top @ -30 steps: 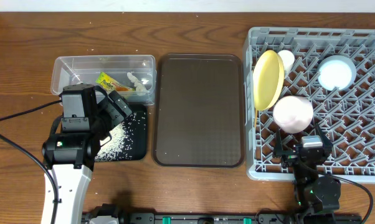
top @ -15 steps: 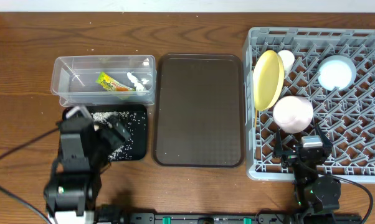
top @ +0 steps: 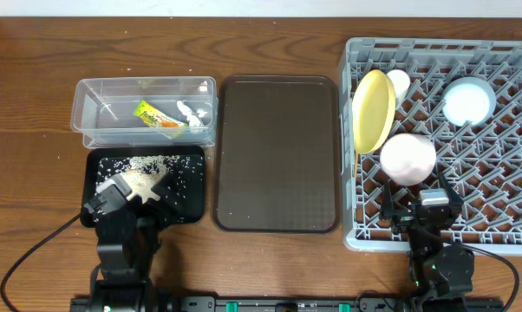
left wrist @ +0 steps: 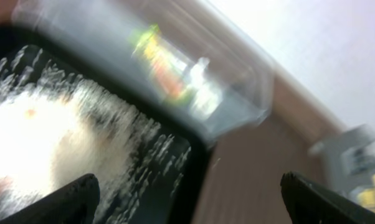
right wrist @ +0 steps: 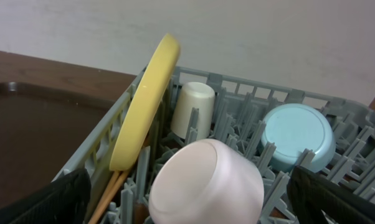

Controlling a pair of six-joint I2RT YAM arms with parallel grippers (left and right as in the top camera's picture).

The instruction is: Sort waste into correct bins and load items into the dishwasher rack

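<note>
Crumbs (top: pixel 148 163) lie in the black tray (top: pixel 194 208), partly hidden by my left gripper (top: pixel 127 189), whose fingers are spread and empty. Wrapper (top: pixel 155 116) and tissue (top: pixel 190 111) are in the tub (top: pixel 94 90). My right gripper (top: pixel 421 202), also wide and empty, faces the pink bowl (top: pixel 407 158) in the rack (top: pixel 504 52), beside the plate (top: pixel 373 108).

Left of the brown tray (top: pixel 277 154), the left arm (top: pixel 122 241) is black and blocky, with a thin black cable (top: pixel 35 246) curving from its side. Right of the tray, the right arm (top: pixel 438 260) is also black, with a small grey plate (top: pixel 434 199), a tiny green light (top: pixel 431 252) and another black cable (top: pixel 504 254). Each arm's fingertips (right wrist: pixel 50 199) are matte black wedges.
</note>
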